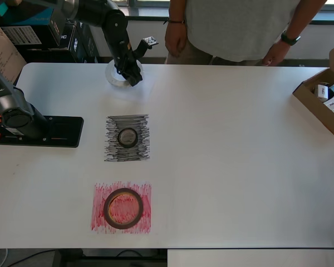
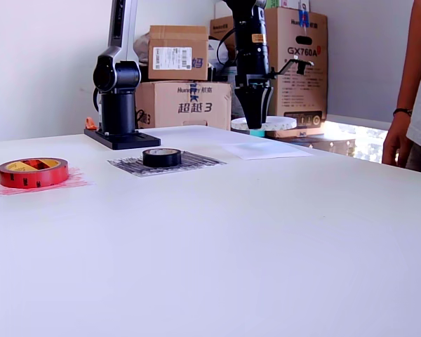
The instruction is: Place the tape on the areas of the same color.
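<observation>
**A:** Where's your gripper [image 1: 134,79]?
**B:** Overhead view, about 11 o'clock from table centre, close to the far edge of the table [image 1: 222,167]. It's pinched on the rim of the white tape roll [image 1: 116,75]. In the exterior view the roll hangs level above the tabletop, clear of the surface.

**A:** The other two rolls?
**B:** You've got the black tape roll [image 1: 128,137] flat in the middle of the black patch [image 1: 127,138], with scribble showing all round it. The red tape roll [image 1: 123,208] lies inside the red patch [image 1: 121,207] at 7 o'clock, near the front edge of the table.

**A:** Room to move?
**B:** Open white surface across the whole right half in the overhead view. Your limits: the arm base [image 1: 42,130] at 9 o'clock, the cardboard box [image 1: 323,100] on the right edge at 2 o'clock, and a person [image 1: 234,28] standing at the far edge, 12 to 1 o'clock, hands hanging right at that edge.
</observation>
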Controlling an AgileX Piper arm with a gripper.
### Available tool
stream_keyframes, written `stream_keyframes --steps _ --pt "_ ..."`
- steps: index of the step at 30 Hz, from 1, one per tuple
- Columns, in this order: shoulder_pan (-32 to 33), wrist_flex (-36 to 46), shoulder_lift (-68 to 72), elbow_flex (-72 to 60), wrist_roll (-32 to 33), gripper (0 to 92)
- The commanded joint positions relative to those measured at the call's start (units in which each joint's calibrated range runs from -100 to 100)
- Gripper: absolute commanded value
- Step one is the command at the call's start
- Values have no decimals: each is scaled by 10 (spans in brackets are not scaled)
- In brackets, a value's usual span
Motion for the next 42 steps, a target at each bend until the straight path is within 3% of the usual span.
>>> stream_keyframes --steps 1,15,31,33,39,42 --pt "-2 -11 5 1 -2 0" --pt "-46 -13 61 -7 -3 0" --pt "-39 -13 61 -3 1 7" --pt "-39 -13 61 -6 2 58" --pt "-38 -13 62 -8 1 353" --pt "-38 -13 63 -8 -1 450"
